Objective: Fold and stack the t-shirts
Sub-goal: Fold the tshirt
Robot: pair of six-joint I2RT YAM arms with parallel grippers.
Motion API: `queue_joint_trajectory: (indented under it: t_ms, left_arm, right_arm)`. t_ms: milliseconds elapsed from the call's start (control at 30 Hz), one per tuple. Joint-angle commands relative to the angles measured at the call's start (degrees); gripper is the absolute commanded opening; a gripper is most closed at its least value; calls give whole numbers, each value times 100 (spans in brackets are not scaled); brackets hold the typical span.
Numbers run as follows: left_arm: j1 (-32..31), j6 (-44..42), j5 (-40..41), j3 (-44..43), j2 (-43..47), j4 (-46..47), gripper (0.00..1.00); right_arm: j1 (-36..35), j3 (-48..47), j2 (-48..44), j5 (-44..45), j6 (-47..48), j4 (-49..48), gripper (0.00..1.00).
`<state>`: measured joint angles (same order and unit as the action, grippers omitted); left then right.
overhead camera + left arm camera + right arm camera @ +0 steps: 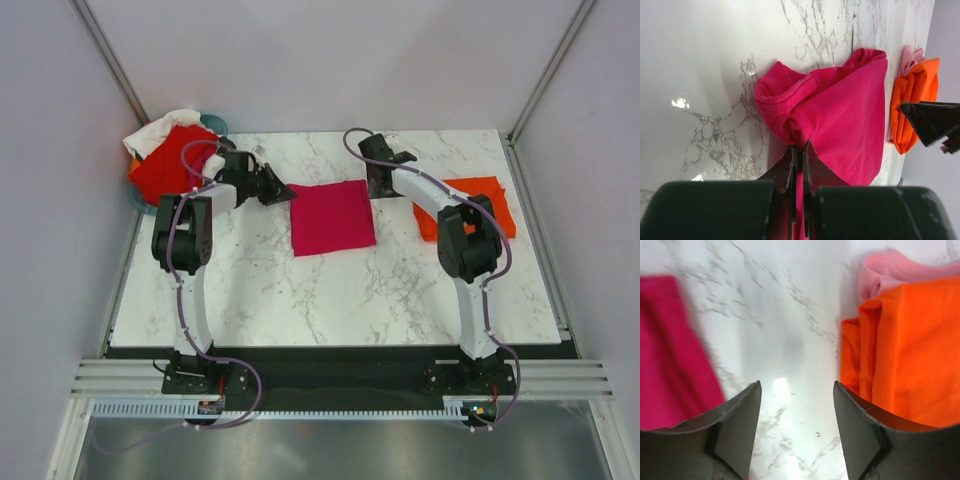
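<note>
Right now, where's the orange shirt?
Top view: the orange shirt lies folded at the right side of the table, partly hidden by the right arm, right of the magenta shirt.

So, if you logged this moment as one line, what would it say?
left pincer: shut on magenta t-shirt | right pincer: open, over bare table beside orange t-shirt

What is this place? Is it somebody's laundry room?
Likely a robot lab test booth, not a home: a left arm and right arm bolted at the edge of a marble-look table, plain white walls all round, a pink t-shirt laid out.
</note>
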<state>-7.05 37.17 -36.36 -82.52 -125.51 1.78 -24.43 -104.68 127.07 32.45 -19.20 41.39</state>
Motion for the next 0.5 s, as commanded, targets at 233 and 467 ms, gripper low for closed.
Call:
queue_joint_trajectory:
  t_ms: [233, 467]
  left_arm:
    - [37, -114, -47, -712, -421, -152, 25]
    - [37, -87, 199, -529, -325, -310, 54]
  right_arm:
    - [956, 941, -623, -4376, -663, -2413, 81]
    - [1194, 1073, -7, -5670, -1367, -3505, 89]
